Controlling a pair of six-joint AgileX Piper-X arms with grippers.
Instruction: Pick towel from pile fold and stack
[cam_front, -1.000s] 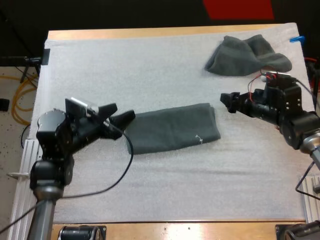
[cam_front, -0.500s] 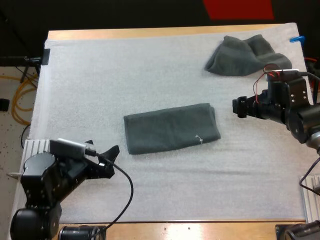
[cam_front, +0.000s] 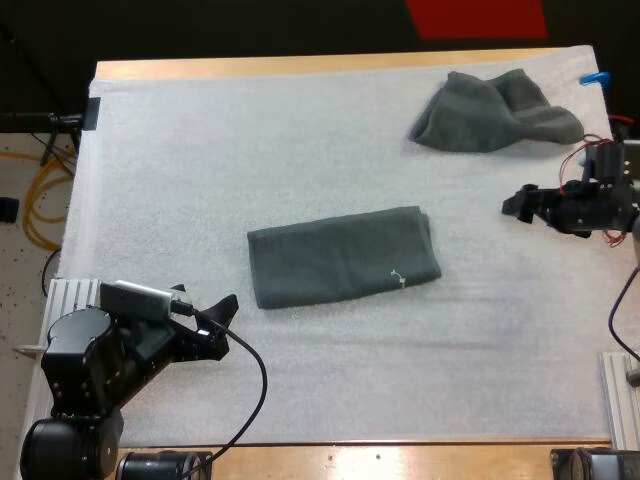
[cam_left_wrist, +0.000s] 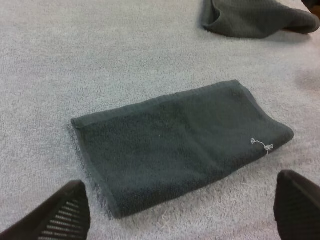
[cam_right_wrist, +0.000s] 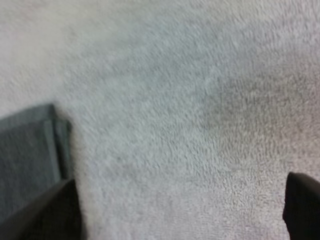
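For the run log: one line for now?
folded towel: centre | crumpled towel: far right | left gripper: open | right gripper: open

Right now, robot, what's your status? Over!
Left hand open, right hand open, both off the towels. Folded towel flat at centre; crumpled towel far right. Nothing blocking either towel.

My left arm (cam_front: 90, 372), glossy black with bulky rounded joint housings, my left gripper (cam_front: 228, 323) with two tapered black fingers (cam_left_wrist: 57, 215), ribbed grooves on one inner pad, my right arm (cam_front: 592, 200) black and boxy, my right gripper (cam_front: 520, 206) with short dark prongs
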